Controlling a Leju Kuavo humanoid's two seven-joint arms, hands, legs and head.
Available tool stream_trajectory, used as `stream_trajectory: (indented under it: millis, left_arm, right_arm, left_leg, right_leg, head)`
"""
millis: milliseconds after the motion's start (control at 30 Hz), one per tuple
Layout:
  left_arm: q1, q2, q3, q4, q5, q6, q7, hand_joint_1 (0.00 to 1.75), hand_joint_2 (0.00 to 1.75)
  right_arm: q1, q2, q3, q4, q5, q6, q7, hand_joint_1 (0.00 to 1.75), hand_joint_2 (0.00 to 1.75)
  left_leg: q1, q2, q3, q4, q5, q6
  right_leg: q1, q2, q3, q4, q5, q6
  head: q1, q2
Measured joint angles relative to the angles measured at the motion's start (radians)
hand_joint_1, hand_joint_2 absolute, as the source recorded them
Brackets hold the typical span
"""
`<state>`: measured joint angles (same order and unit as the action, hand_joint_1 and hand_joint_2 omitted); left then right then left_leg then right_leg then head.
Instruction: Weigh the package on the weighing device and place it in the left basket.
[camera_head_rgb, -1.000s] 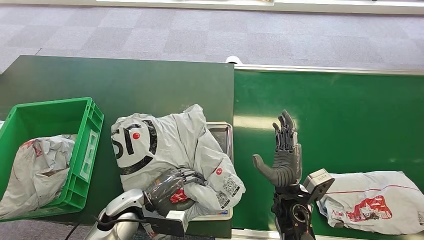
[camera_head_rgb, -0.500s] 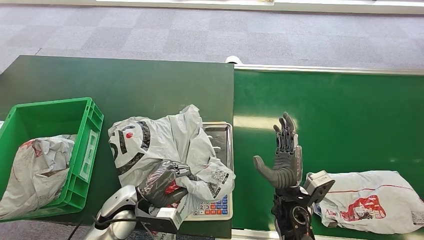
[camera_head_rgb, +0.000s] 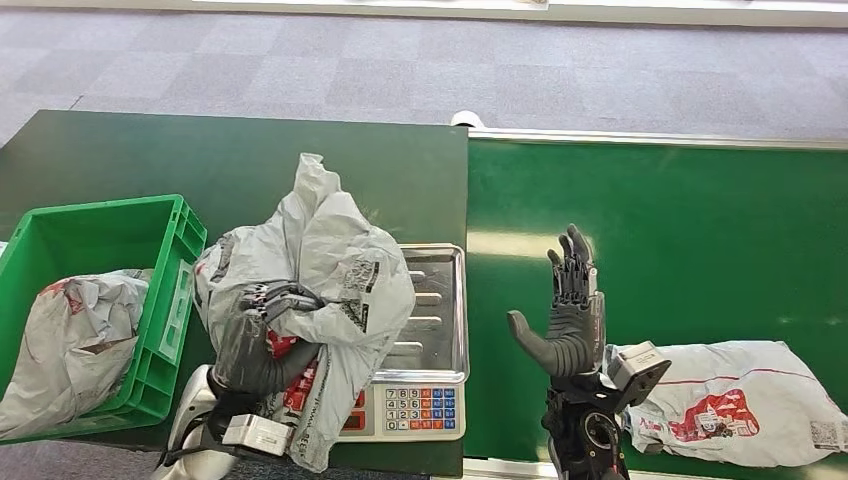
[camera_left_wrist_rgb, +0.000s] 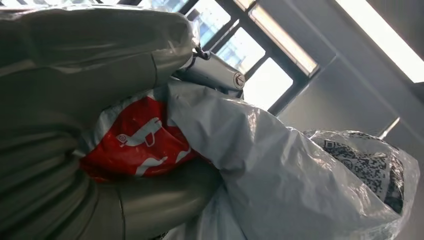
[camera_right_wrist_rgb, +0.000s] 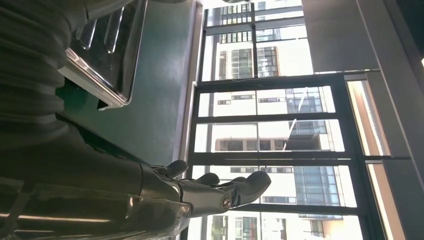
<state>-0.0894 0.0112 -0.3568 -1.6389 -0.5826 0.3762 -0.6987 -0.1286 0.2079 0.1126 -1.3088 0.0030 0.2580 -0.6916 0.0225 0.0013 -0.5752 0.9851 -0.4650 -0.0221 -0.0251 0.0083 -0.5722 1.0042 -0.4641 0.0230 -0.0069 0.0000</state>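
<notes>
Okay, my left hand (camera_head_rgb: 258, 340) has its fingers clamped around the grey package (camera_head_rgb: 320, 270), gripping the crumpled plastic near its red print. The package is lifted clear of the scale (camera_head_rgb: 430, 330), bunched upright, its top corner pointing to 12 o'clock. It hangs over the table between the scale tray at its 3 o'clock and the green basket (camera_head_rgb: 170, 290) at its 9 o'clock, with its lower edge overlapping the scale's front panel. In my left wrist view the red logo patch (camera_left_wrist_rgb: 140, 140) sits right against my palm and a QR label (camera_left_wrist_rgb: 365, 160) shows on the far fold.

My right hand (camera_head_rgb: 570, 310) is empty, fingers apart and pointing to 12 o'clock, thumb out at 9 o'clock, raised above the green belt (camera_head_rgb: 680, 230). A second grey bag (camera_head_rgb: 750, 400) lies on the belt at 4 o'clock of that hand. Another bag (camera_head_rgb: 70, 340) already lies inside the basket. The scale's keypad (camera_head_rgb: 420, 408) is uncovered at its 6 o'clock edge.
</notes>
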Motion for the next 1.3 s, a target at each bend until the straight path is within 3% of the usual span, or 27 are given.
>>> stream_trajectory:
  millis: [467,700,800,900,967,1100,1300]
  left_arm:
    - [0.017,0.008,0.02,-0.111,0.003,0.15,0.0,1.75,1.75]
    - [0.022,-0.003,0.11,-0.14,-0.063,0.292,0.0,1.75,1.75]
    - [0.023,-0.038,0.192,-0.146,-0.233,0.314,0.0,1.75,1.75]
    - [0.004,-0.115,0.333,-0.151,-0.499,0.317,0.0,1.75,1.75]
    - [-0.012,-0.156,0.417,-0.15,-0.587,0.318,0.0,1.75,1.75]
    - [-0.029,-0.207,0.516,-0.145,-0.616,0.318,0.0,1.75,1.75]
    - [-0.036,-0.239,0.564,-0.141,-0.622,0.318,0.0,1.75,1.75]
  right_arm:
    - [0.0,0.0,0.001,0.0,-0.006,-0.004,0.0,0.0,1.75]
    - [0.003,0.0,0.0,0.0,-0.012,-0.01,-0.001,0.0,1.75]
    - [0.008,0.0,-0.001,0.0,-0.015,-0.01,-0.002,0.0,1.75]
    - [0.015,0.0,-0.002,0.0,-0.016,-0.01,-0.002,0.0,1.75]
    - [0.019,0.0,-0.003,0.0,-0.017,-0.013,-0.002,0.0,1.75]
    - [0.024,0.0,-0.003,0.0,-0.021,-0.02,-0.002,0.0,1.75]
    - [0.025,0.0,-0.003,0.0,-0.021,-0.021,-0.002,0.0,1.75]
  left_leg:
    - [0.0,0.0,0.0,0.0,0.0,0.0]
    - [0.0,0.0,0.0,0.0,0.0,0.0]
    - [0.0,0.0,0.0,0.0,0.0,0.0]
    - [0.0,0.001,0.0,0.0,0.0,0.0]
    - [0.0,0.001,0.0,0.0,0.0,0.0]
    - [0.0,0.001,0.0,0.0,0.0,0.0]
    - [0.0,0.001,0.0,0.0,0.0,0.0]
  right_leg:
    - [0.0,0.0,0.0,0.0,0.0,0.0]
    - [0.0,0.0,0.0,0.0,0.0,0.0]
    - [0.0,0.0,0.0,0.0,0.0,0.0]
    - [0.0,0.0,0.0,0.0,0.0,0.0]
    - [0.0,0.001,-0.001,0.0,0.0,0.0]
    - [0.0,0.001,-0.001,0.0,0.0,0.0]
    - [0.0,0.001,-0.001,0.0,0.0,0.0]
  head:
    - [0.0,0.0]
    - [0.0,0.0]
    - [0.0,0.0]
    - [0.0,0.0]
    - [0.0,0.0]
    - [0.0,0.0]
    - [0.0,0.0]
